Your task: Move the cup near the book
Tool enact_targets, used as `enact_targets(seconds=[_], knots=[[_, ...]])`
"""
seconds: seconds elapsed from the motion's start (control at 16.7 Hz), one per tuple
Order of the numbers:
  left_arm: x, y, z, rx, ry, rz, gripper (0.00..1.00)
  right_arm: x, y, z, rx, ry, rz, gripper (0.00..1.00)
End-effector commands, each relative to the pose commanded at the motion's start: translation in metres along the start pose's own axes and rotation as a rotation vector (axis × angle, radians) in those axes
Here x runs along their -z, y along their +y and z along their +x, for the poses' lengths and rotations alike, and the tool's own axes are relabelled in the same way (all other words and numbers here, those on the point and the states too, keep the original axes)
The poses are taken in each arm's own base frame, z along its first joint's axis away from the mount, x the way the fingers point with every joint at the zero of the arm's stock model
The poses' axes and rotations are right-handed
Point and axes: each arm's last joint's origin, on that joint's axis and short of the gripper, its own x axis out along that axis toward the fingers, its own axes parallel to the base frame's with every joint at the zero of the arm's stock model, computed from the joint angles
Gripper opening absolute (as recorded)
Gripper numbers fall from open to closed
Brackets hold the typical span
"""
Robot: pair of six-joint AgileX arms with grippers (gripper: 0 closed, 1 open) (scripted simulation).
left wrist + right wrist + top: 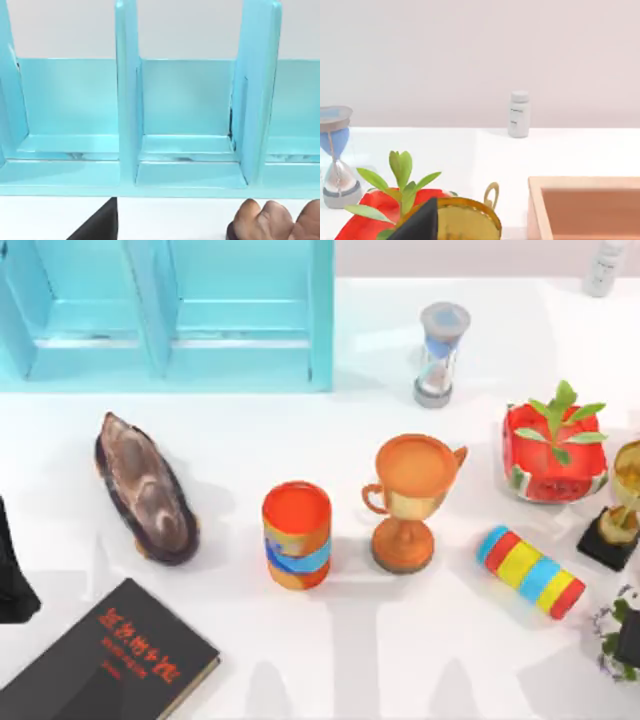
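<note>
The cup point(297, 535) is a red-orange cylinder with blue and yellow bands, standing upright near the table's middle. The book point(105, 660), black with red lettering and pale page edges, lies flat at the front left corner. A gap of bare table separates them. My left gripper point(12, 575) is a dark shape at the left edge, just above the book and well left of the cup. My right gripper point(628, 640) sits at the right edge, far from the cup. A black part of each gripper shows in its wrist view, left point(100, 224) and right point(420, 222). Neither gripper touches anything.
A brown oval stone point(145, 490) lies left of the cup, an orange two-handled goblet point(410, 500) right of it. A turquoise shelf point(170, 310) stands at the back left. Hourglass point(440, 352), red planter point(555, 450), striped cylinder point(530, 570), gold trophy point(620, 510) and white bottle point(519, 114) crowd the right.
</note>
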Motion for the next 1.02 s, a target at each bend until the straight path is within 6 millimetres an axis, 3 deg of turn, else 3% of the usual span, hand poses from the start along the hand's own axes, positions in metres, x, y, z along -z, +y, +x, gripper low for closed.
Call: enact_targets(seconds=[0.3, 0.6, 0.78, 1.02], knots=[[-0.01, 0.0, 0.0, -0.007, 0.043, 0.057, 1.0, 0.0, 0.0, 0.0, 0.0, 0.0, 0.0, 1.0], [-0.058, 0.003, 0.012, 0.002, 0.266, 0.363, 1.0, 0.0, 0.0, 0.0, 0.0, 0.0, 0.0, 1.0], [-0.091, 0.008, 0.036, 0.07, 0.469, 0.647, 1.0, 0.0, 0.0, 0.0, 0.0, 0.0, 0.0, 1.0], [-0.121, 0.024, 0.088, 0.288, 0.77, 1.017, 1.0, 0.0, 0.0, 0.0, 0.0, 0.0, 0.0, 1.0]])
